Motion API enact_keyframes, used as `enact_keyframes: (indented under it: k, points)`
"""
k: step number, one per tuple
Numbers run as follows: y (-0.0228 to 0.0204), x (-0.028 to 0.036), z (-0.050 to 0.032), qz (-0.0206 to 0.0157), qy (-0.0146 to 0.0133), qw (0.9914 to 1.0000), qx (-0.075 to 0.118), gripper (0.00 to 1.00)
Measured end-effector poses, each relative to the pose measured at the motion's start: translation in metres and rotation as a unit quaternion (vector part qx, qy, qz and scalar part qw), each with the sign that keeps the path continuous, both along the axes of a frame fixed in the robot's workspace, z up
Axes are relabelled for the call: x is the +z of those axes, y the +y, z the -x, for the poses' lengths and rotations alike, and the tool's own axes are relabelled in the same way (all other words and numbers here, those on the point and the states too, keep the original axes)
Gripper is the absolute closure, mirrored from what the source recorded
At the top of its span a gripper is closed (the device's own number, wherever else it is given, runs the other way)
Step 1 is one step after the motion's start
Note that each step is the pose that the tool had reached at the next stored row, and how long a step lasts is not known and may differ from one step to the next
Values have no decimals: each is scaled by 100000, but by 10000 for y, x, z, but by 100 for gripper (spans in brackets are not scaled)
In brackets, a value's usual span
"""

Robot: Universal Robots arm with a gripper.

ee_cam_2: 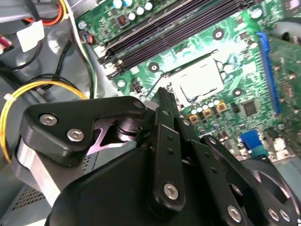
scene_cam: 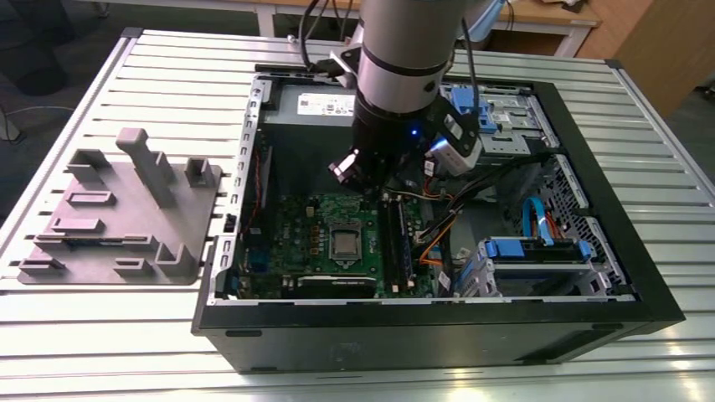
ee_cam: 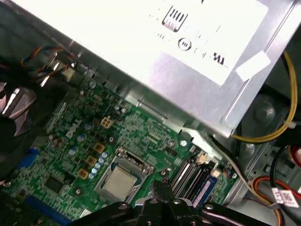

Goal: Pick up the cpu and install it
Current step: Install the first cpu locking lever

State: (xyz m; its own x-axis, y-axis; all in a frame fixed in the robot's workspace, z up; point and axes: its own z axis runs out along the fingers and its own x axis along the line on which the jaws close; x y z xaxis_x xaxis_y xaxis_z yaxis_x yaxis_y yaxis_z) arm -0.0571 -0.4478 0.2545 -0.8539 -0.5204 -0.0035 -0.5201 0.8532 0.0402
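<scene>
Gripper (ee_cam_2: 164, 96): nearest thing in both wrist views; black fingers pressed together at the tip, no gap between them, nothing held. It hangs over the green board (scene_cam: 324, 219), just short of the socket (ee_cam: 123, 175).
Chip (ee_cam: 116, 181): the cpu, a pale silver square with a thin dark rim, already lying flat inside the socket frame near the middle of the board. Seen too in the second wrist view (ee_cam_2: 200, 80) and the exterior view (scene_cam: 347, 243).
Handling, by judgement: light, rigid, flat. Smooth metal top likely slippery. Underside contacts presumably delicate, so no tilting or dragging.
Hold, by judgement: opposite side edges, fingers spread just wider than the chip. The socket frame sits tight around it, leaving little room for fingertips.
Memory slots (ee_cam: 190, 175): long dark strips beside the socket, toward the cable side of the board.
Power box (ee_cam: 188, 52): big grey box with white label, along the far edge of the case (scene_cam: 625, 243).
Cables (ee_cam: 273, 129): yellow and orange, at the case side beyond the slots.
Grey rack (scene_cam: 117, 213): outside the case, on the slatted table (scene_cam: 67, 109), at the exterior view's left.
</scene>
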Motion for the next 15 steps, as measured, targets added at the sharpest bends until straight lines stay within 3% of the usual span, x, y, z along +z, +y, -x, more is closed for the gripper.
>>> enact_keyframes:
  k: [3, 7, 9, 11, 12, 15]
  points:
    - [4, -1, 1, -1133, -10, 99994, -2, 89]
    - [4, -1, 2, -3326, -10, 99945, -6, 89]
    - [4, -1, 3, -4595, -11, 99894, -3, 89]
    - [4, -1, 5, -5494, -12, 99849, -7, 89]
    - [4, -1, 6, -5740, -13, 99835, -9, 89]
    - [9, -3, 4, -5805, -15, 99831, -2, 89]
